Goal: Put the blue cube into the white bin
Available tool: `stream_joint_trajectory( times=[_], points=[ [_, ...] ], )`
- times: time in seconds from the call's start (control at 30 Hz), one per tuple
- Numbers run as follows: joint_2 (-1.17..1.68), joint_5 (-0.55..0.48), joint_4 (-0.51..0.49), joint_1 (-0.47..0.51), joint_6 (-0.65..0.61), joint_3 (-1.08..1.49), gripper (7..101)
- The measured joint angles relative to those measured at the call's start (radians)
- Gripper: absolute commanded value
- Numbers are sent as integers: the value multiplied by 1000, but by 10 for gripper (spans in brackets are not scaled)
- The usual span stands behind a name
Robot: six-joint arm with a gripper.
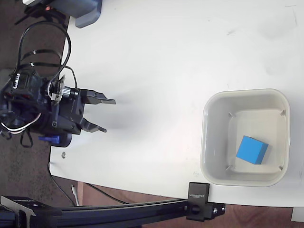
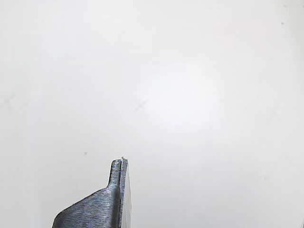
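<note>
- Black hand [image 1: 108, 115] at left edge of white table [image 1: 156, 71] in fixed view, fingers [image 1: 102, 99] spread apart, nothing between them, pointing right toward bin.
- Grey ridged fingertip [image 2: 116, 190] alone in wrist view, over bare white table [image 2: 190, 95].
- Looped black cables [image 1: 45, 47] above and behind wrist.
- White bin [image 1: 209, 142] well apart from hand, near table's lower-right edge in fixed view.
- Blue cube [image 1: 252, 149] lying inside white bin, on its floor, toward lower middle.
- Black clamp bracket [image 1: 199, 202] on table edge, just below bin.
</note>
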Motion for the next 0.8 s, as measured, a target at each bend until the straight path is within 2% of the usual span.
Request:
stream_joint_trajectory(
  times=[0.13,0.8],
  points=[
    [0,-29,0,43,-9,0,1003],
    [0,-32,0,46,-8,0,1003]
  ],
)
